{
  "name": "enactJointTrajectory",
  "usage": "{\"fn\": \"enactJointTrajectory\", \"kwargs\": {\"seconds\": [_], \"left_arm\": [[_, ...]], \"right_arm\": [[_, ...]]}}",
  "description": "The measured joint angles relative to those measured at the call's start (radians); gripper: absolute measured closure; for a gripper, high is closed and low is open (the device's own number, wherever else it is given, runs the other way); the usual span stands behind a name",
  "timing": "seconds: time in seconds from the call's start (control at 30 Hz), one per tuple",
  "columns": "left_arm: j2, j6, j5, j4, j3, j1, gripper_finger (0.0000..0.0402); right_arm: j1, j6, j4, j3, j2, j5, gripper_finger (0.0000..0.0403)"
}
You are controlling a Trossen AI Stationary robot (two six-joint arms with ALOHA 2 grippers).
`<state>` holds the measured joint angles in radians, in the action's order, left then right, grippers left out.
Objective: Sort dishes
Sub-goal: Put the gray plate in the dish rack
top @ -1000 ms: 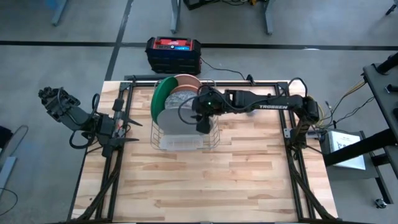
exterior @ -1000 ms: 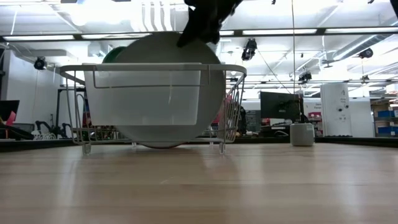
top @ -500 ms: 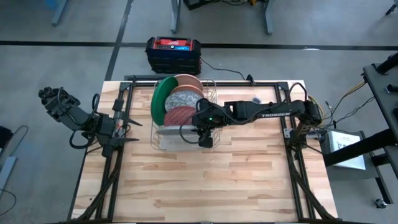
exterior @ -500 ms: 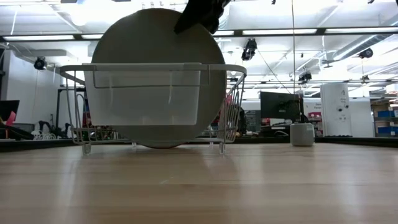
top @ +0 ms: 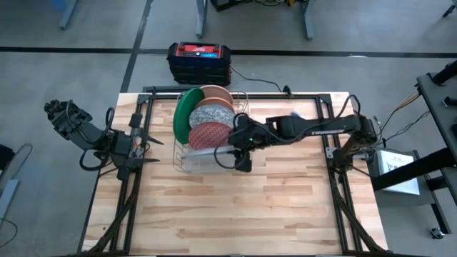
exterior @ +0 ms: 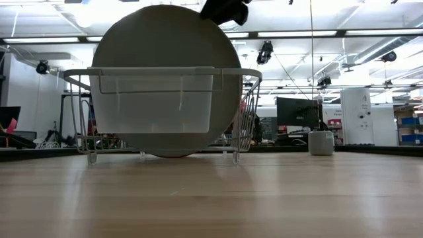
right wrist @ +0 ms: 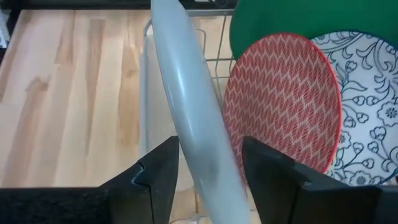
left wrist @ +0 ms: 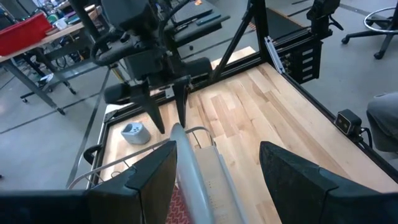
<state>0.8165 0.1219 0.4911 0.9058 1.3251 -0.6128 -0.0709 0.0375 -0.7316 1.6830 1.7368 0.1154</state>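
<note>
The grey plate [top: 203, 151] stands on edge at the near end of the silver wire rack [exterior: 251, 73], and my right gripper [top: 232, 153] is part open astride its rim. Behind it in the rack stand the red plate [top: 211, 134], the white dark-patterned plate [top: 213, 113], the salmon-pink plate [top: 216, 93] and the large dark green plate [top: 186, 111]. My left gripper [top: 143, 146] is open and empty at the table's left edge, looking toward the rack. My right gripper straddles the grey plate's upper right rim [left wrist: 176, 129], one finger on each side. The fingers [left wrist: 154, 115] slant down from above and from the table's right. The plate stands upright on edge, its lower part [exterior: 165, 151] down inside the rack.
A small grey-blue gadget [left wrist: 134, 132] sits on the table to the far right of the rack. A black and red box [top: 198, 61] stands on the floor beyond the far edge. Bare wood [top: 235, 207] spreads over the table's near half.
My right gripper has moved the grey plate toward the table's near edge, from against the other plates to the rack's near end. The plate has gone from tilted to upright on edge. The red plate now shows behind it.
</note>
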Motion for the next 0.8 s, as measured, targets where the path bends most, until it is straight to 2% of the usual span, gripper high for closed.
{"fn": "enactJointTrajectory", "kwargs": {"seconds": [0.17,0.33,0.57,0.8], "left_arm": [[0.0,0.0,0.0,0.0,0.0,0.0,0.0183],[0.001,0.0,0.0,0.0,0.0,0.0,0.0183],[0.001,0.0,0.0,0.0,-0.011,0.0,0.0183],[0.004,0.008,0.0,0.0,-0.024,0.0,0.0183]], "right_arm": [[-0.025,0.039,-0.045,0.0,-0.018,0.009,0.0234],[-0.05,0.077,-0.095,0.0,-0.036,0.067,0.0237],[-0.092,0.094,-0.037,-0.004,-0.015,0.077,0.0231],[-0.126,0.088,-0.003,-0.006,0.037,0.201,0.0216]]}}
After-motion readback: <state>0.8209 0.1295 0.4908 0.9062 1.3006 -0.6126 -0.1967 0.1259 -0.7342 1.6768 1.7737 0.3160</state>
